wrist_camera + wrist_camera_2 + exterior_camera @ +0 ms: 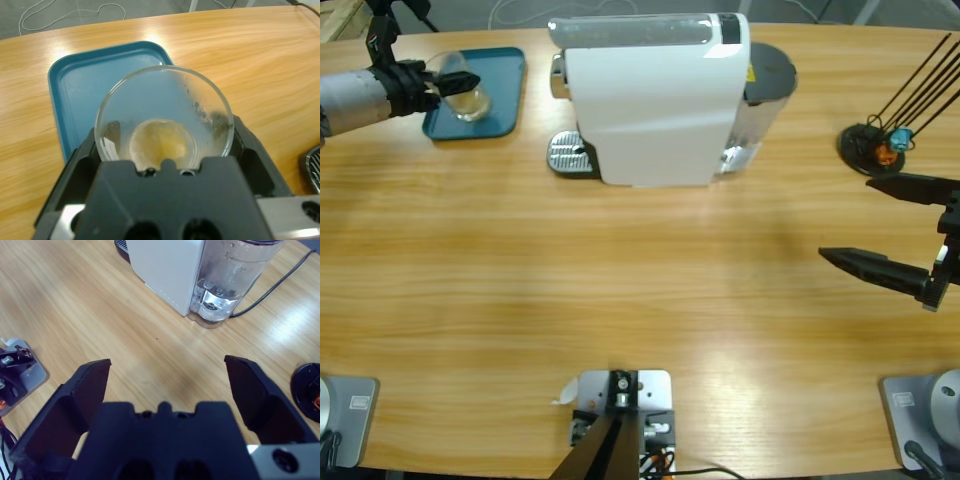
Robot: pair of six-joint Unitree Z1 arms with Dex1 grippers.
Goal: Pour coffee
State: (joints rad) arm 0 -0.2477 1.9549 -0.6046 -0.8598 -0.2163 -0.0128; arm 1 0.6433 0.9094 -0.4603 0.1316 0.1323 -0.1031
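One glass tumbler [164, 120], one teal tray [506, 92], one white coffee machine [655, 95] with a clear water tank [230, 277]. Left gripper [448, 86] clamps the tumbler over the tray at the table's far-left edge; shallow amber coffee [167, 145] sits in its bottom. Right gripper [167, 385] hangs spread wide, grasping nothing, over bare wood near the right edge, broad open tabletop [620, 270] between.

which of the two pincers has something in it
The left pincer, over the teal tray, is shut on the glass tumbler of coffee. The right pincer is open and empty.
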